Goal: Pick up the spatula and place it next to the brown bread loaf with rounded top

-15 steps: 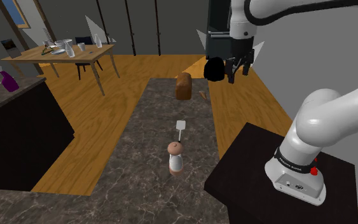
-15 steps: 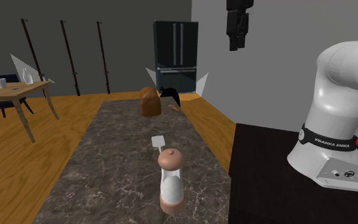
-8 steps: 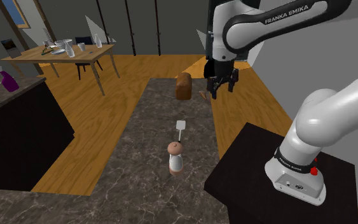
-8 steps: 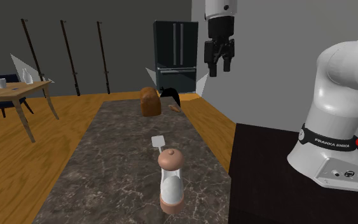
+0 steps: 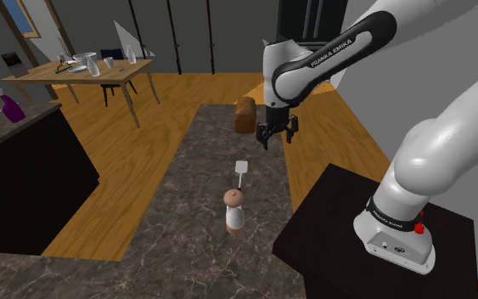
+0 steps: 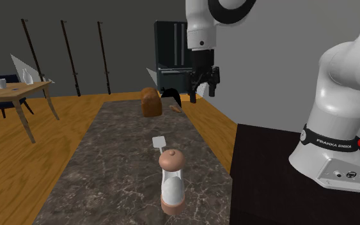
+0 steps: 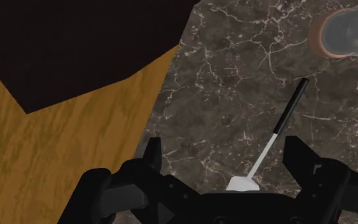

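Tool, spread wide and empty above the worktop, could pinch off-centre and skid the thin-handled spatula into the nearby grinder.

— Is there any writing to read here?

— Yes, the maker's name. In the shoulder view, the dark link of the arm carries "FRANKA EMIKA" in white capitals, running along its length.

— Anywhere else?

— In the second exterior view, the black band round the foot of the arm reads "FRANKA EMIKA" too, again in white capitals.

— And that band in the shoulder view?

— It has a line of white print on it, but the letters are too small to make out.

— Any numbers, signs or other labels?

— None that can be read.
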Controlling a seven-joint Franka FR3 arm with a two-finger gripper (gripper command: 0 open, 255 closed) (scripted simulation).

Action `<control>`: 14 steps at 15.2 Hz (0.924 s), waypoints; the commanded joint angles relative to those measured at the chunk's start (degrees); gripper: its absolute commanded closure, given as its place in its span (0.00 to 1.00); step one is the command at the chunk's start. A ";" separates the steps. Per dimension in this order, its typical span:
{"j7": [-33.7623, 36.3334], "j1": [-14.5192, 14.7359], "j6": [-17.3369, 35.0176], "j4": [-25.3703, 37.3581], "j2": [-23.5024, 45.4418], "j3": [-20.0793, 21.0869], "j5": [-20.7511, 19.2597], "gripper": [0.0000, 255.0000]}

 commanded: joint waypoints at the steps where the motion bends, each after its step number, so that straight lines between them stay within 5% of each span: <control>1: 3.15 -0.18 4.14 1.12 4.92 0.94 0.34 0.00; 14: 21.67 0.41 23.26 15.20 36.77 1.09 -2.38 0.00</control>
